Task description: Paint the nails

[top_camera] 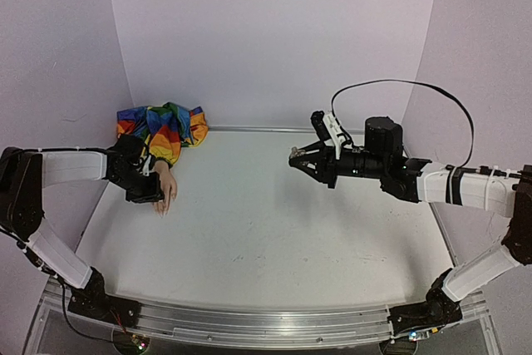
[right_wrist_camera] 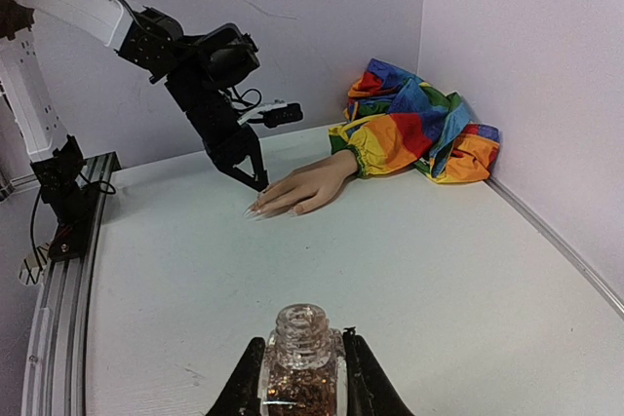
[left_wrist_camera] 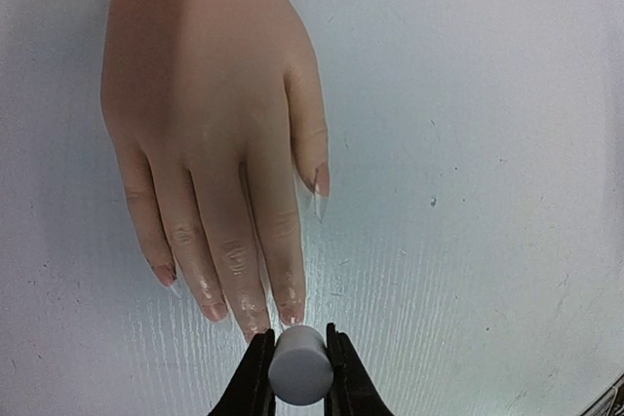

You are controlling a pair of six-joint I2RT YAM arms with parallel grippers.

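Note:
The pale mannequin hand lies palm down at the table's left, its rainbow sleeve bunched in the back corner. My left gripper is shut on a small white cap, held directly over the fingertips. In the left wrist view the cap sits just past the nails; any brush under it is hidden. My right gripper hovers above mid-table, shut on an open glass bottle of coppery glitter polish, held upright. The hand also shows in the right wrist view.
Lilac walls close the table at the back and both sides. The table's raised rim runs along the wall. A metal rail with both arm bases lines the near edge. A black cable loops above my right arm.

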